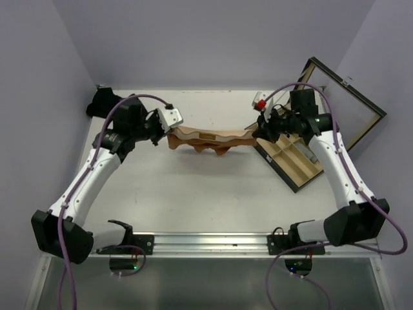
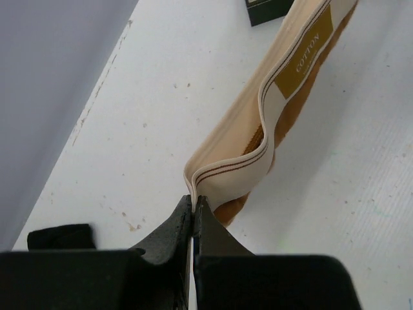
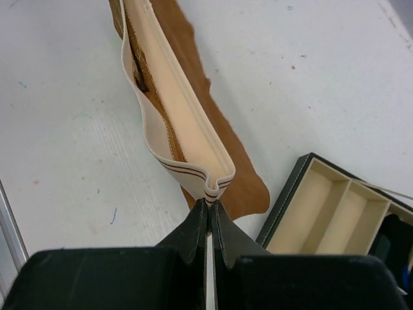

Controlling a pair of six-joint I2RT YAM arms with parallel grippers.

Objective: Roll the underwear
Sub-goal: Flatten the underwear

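A rust-orange underwear (image 1: 210, 139) with a pale cream waistband hangs stretched between both grippers, above the far middle of the table (image 1: 193, 194). My left gripper (image 1: 169, 132) is shut on the waistband's left end. In the left wrist view its fingertips (image 2: 193, 200) pinch the fold of the striped band (image 2: 258, 139). At the other end, my right gripper (image 1: 253, 134) is shut on the waistband. The right wrist view shows that gripper (image 3: 210, 203) clamping the band's fold (image 3: 216, 181), with the orange cloth (image 3: 226, 161) drooping below.
A wooden compartment box (image 1: 293, 158) lies at the right, just beside my right gripper, and shows in the right wrist view as the box (image 3: 329, 206). Its framed glass lid (image 1: 342, 97) leans behind it. A dark bundle (image 1: 100, 102) sits in the far left corner.
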